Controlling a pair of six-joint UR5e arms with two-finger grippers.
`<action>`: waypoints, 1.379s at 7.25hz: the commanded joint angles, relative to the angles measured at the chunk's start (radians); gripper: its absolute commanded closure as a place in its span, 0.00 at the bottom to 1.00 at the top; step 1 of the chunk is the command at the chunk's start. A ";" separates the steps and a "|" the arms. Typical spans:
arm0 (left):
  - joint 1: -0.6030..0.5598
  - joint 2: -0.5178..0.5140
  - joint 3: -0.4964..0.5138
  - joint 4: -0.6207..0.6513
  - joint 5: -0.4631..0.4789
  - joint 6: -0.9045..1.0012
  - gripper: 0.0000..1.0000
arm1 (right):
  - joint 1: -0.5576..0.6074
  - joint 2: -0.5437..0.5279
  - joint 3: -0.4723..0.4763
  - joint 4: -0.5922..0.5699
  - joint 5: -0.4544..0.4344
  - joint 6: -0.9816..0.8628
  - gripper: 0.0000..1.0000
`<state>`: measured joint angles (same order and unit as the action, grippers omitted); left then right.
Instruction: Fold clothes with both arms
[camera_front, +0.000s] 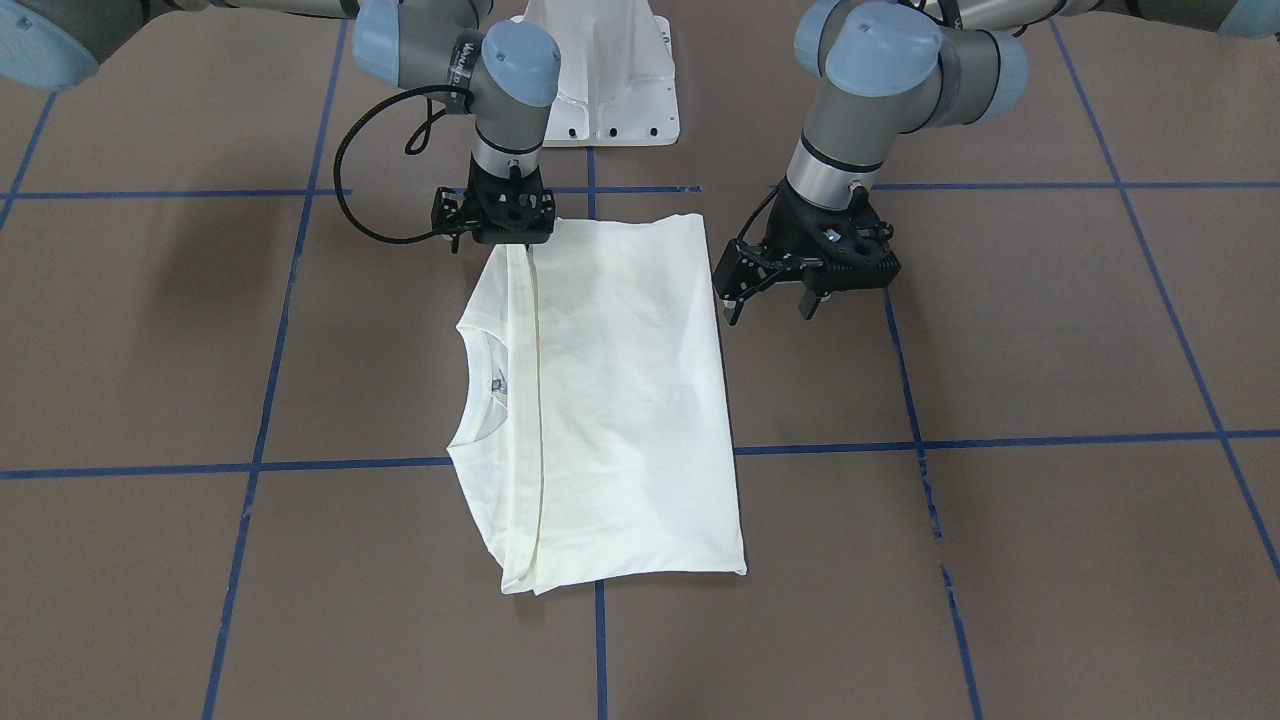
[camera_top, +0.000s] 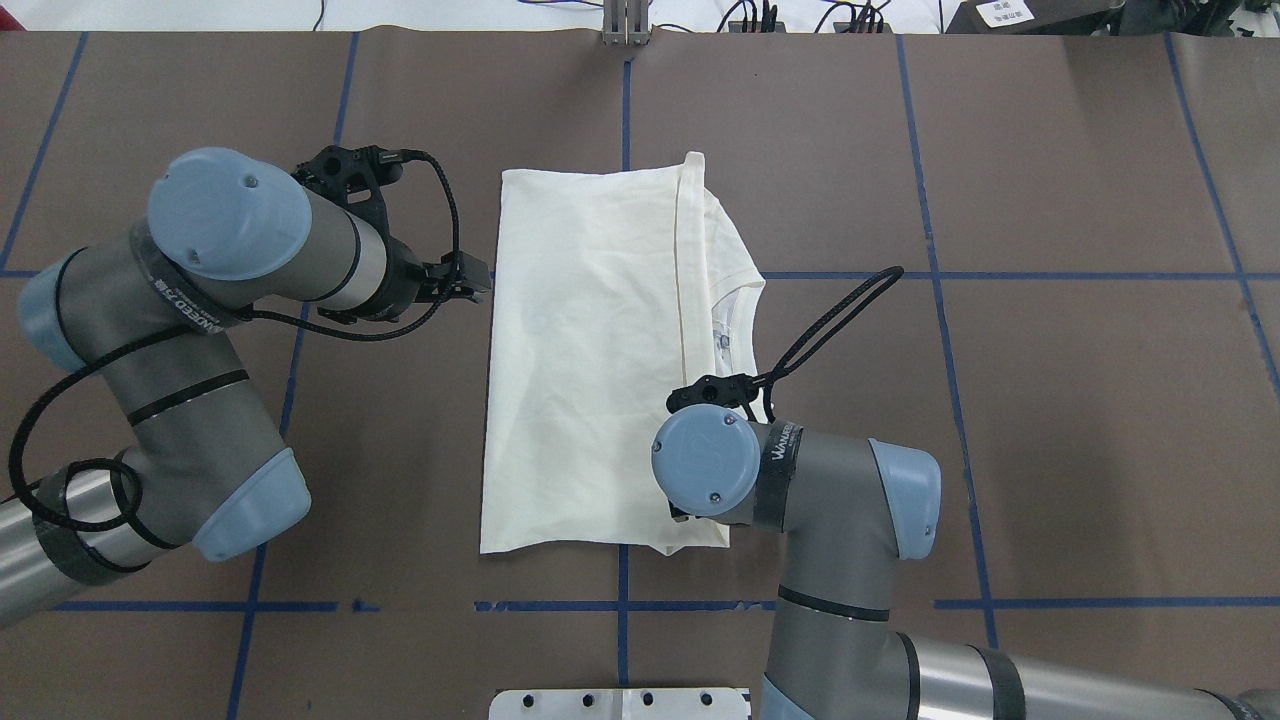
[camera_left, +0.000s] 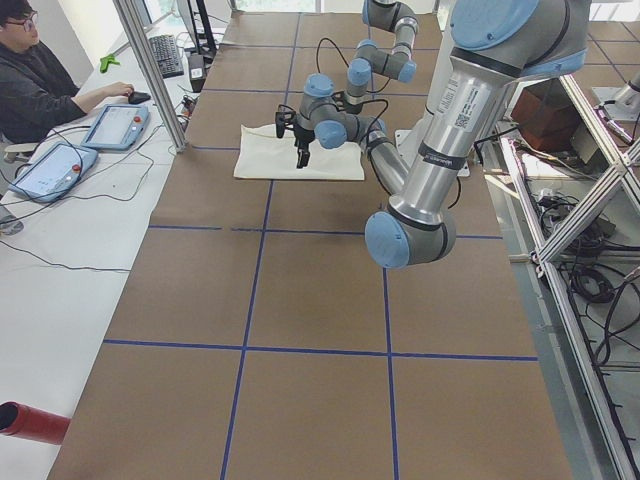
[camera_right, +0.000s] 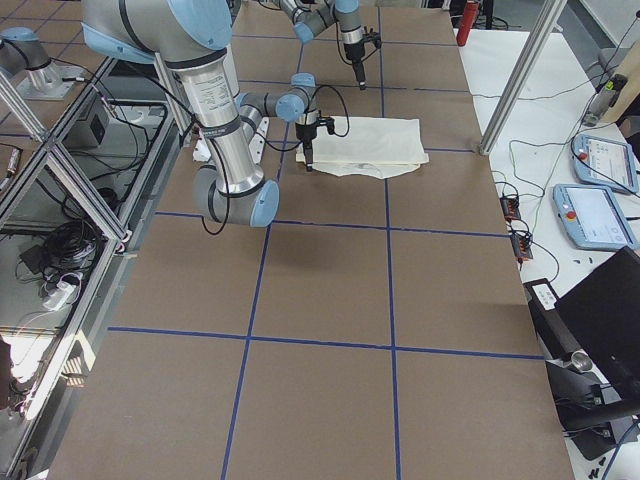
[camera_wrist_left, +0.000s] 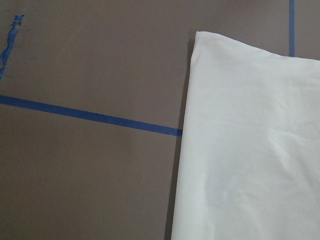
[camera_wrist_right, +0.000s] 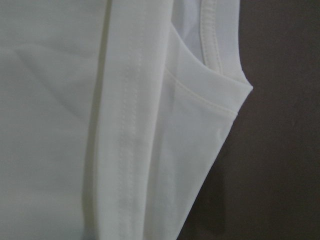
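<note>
The clothes are one cream shirt (camera_front: 620, 400) folded into a tall rectangle, plain side up, its neck opening (camera_front: 478, 385) at one long edge. A small print shows at the neck opening. My left gripper (camera_front: 771, 302) hangs open just off the shirt's opposite long edge, well above the table and holding nothing; the overhead view shows the left gripper (camera_top: 468, 282) beside that edge too. My right gripper (camera_front: 505, 240) points straight down on the shirt's corner nearest the robot base. Its fingers show below its body. The right wrist view is filled by the shirt's hem and collar seam (camera_wrist_right: 210, 45).
The white pedestal base (camera_front: 600, 90) stands behind the shirt. Blue tape lines (camera_front: 830, 448) grid the brown table cover. A person (camera_left: 40, 70) sits at a side desk with tablets (camera_left: 55, 170). A metal post (camera_left: 150, 70) rises at the table's far edge.
</note>
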<state>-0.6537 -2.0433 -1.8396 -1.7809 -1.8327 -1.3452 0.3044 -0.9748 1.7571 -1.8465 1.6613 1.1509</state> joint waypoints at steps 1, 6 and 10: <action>0.014 0.000 0.005 -0.005 0.003 -0.006 0.00 | 0.025 -0.007 0.007 -0.014 0.009 -0.020 0.00; 0.042 0.000 0.008 -0.032 0.007 -0.043 0.00 | 0.056 -0.110 0.107 -0.025 0.011 -0.043 0.00; 0.089 0.055 0.013 -0.149 0.004 -0.212 0.00 | 0.090 -0.071 0.169 0.100 0.040 -0.027 0.00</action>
<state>-0.5960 -2.0292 -1.8276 -1.8472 -1.8274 -1.4490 0.3805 -1.0464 1.8872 -1.8175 1.6843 1.1147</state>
